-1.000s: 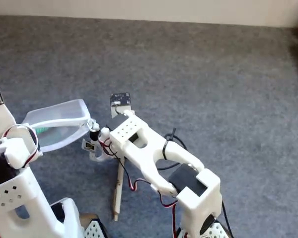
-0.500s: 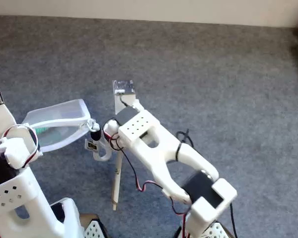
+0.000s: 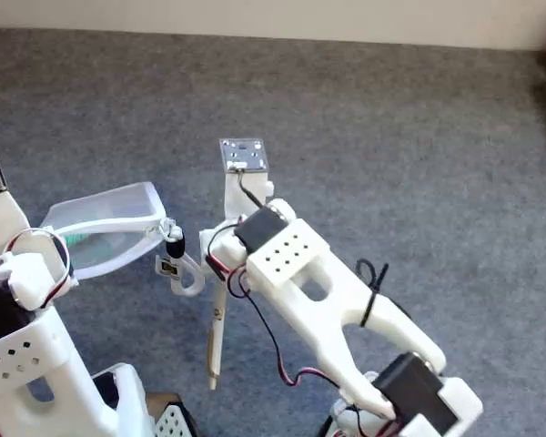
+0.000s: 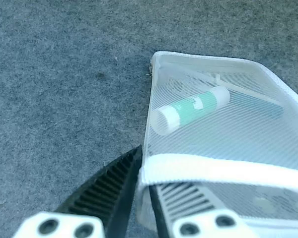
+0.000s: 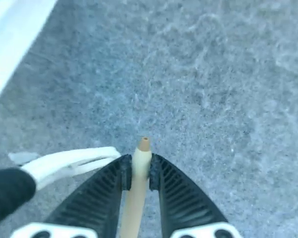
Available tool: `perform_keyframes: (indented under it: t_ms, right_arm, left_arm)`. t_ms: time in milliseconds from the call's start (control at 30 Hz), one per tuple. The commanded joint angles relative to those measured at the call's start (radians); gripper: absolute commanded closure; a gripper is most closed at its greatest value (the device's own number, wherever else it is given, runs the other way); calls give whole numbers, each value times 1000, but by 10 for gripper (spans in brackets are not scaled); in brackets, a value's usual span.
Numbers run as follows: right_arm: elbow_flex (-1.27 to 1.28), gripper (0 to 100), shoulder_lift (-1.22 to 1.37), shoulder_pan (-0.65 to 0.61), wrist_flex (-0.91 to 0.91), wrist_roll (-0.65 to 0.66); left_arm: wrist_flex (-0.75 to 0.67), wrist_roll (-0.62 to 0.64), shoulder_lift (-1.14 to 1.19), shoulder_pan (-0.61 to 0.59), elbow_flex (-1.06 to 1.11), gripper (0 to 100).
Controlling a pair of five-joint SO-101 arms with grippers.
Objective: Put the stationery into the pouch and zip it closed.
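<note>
A translucent white mesh pouch lies open on the grey carpet, with a green-and-white tube inside it. My left gripper is shut on the pouch's near rim. The zipper pull, a black bead with a white loop, hangs off the pouch's right end. My right gripper is shut on a beige pencil close beside that loop. In the high view the pencil slants down from under the right arm toward the front edge.
Grey carpet covers the whole surface, open at the back and right. A pale wall strip runs along the far edge. The left arm's body fills the front left corner.
The right arm has risen, its wrist camera board coming closer to the high camera. The pencil shifted slightly with it. Pouch and left arm stayed still.
</note>
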Motion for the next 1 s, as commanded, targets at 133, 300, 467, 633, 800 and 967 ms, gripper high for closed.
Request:
perform_keyframes:
  t_ms: [133, 300, 467, 633, 800, 967]
  right_arm:
    - [47, 995, -203, 8, -5, 14]
    - [73, 995, -291, 8, -5, 14]
    - [73, 995, -363, 8, -5, 14]
    - [68, 995, -406, -10, -7, 14]
    - [67, 995, -438, -67, -7, 14]
    - [62, 995, -481, -116, -7, 15]
  left_arm:
    - [-20, -3, 15, -12, -4, 989]
    - [-20, -3, 15, -8, -4, 989]
    - [-20, -3, 15, -8, -4, 989]
    - [-20, -3, 15, -8, -4, 989]
    - [-20, -3, 15, -12, -4, 989]
    - [-20, -3, 15, -13, -4, 989]
